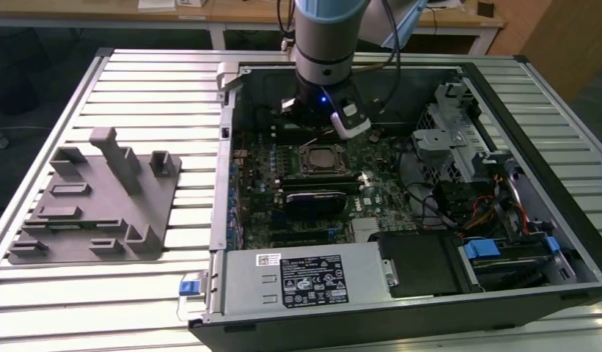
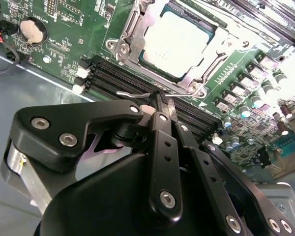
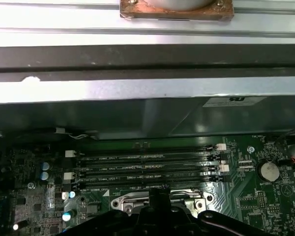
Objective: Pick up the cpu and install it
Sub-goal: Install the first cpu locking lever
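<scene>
While seated in its socket point(image 2: 137, 44), cpu point(image 2: 179, 42), end effector point(image 2: 160, 105) shut above

1. The surface point(image 1: 134, 95) is a slatted metal top of pale parallel ribs with a darker frame along its edges.
2. A grey fixture plate point(image 1: 95, 209) lies flat on the surface toward the exterior view's left. It carries several moulded blocks and one taller upright post.
3. An open computer case point(image 1: 399, 191) rests on its side on the surface, just beside the fixture plate and apart from it, covering the middle and the exterior view's right.
4. The near edge of the case rests on the surface, with ribs showing in front of it.
5. Bare ribs show around both items.
</scene>
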You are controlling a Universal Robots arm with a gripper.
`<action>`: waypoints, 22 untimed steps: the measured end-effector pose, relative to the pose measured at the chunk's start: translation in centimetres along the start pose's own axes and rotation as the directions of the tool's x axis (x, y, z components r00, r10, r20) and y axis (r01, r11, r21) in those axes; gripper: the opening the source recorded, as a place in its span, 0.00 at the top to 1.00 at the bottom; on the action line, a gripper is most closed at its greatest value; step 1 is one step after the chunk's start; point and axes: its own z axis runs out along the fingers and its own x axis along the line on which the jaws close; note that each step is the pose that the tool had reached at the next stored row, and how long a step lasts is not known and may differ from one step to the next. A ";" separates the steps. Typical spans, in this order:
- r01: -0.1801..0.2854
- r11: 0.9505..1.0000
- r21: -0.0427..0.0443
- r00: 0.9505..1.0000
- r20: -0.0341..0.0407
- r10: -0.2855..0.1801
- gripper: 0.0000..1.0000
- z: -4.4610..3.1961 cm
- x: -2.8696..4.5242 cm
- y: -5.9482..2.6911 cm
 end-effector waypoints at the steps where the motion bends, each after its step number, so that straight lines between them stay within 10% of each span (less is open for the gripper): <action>1: -0.002 1.000 0.000 1.000 0.001 0.002 0.89 0.06 0.00 -0.01; 22: -0.049 0.999 0.002 0.999 0.020 0.049 0.89 1.03 -0.10 0.59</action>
